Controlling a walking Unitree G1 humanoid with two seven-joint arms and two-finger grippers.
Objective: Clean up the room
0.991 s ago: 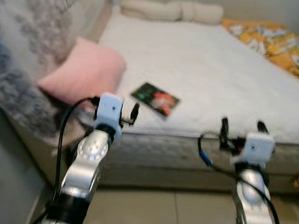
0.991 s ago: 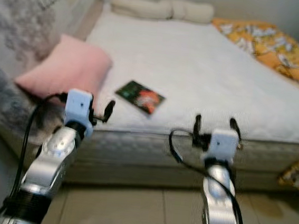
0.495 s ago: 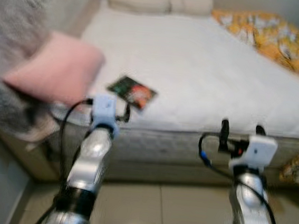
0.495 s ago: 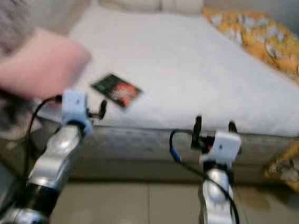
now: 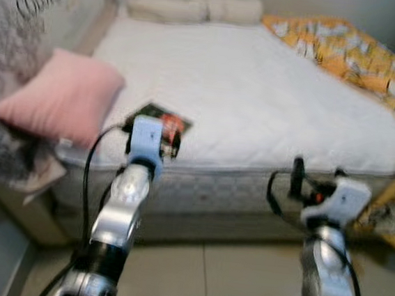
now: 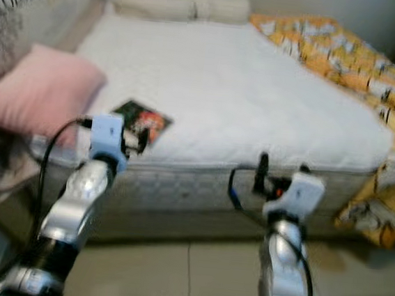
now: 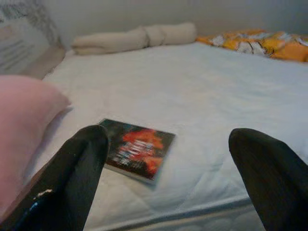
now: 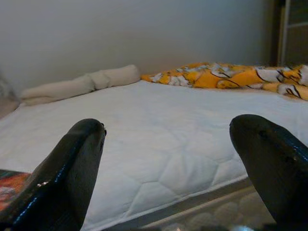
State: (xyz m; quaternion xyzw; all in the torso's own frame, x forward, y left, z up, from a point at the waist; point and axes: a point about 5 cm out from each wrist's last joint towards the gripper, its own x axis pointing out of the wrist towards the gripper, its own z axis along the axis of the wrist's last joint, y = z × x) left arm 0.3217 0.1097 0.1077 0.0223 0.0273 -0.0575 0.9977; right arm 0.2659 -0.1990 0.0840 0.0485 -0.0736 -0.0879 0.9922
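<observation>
Wide white quilted mattress [image 5: 259,91] on a low bed. Dark flat book with a red-orange cover [image 7: 137,149] lies near the mattress's front edge, toward its left corner, just beside a soft pink square pillow [image 5: 58,103]. Left gripper [image 7: 168,183] hovers at that front edge, fingers spread apart, book just beyond them. Right gripper [image 8: 168,178] also spread apart, at the front edge further right. Yellow patterned blanket [image 5: 360,62] drapes the right edge; cream, probably rolled, bolster [image 5: 193,8] along the far edge.
</observation>
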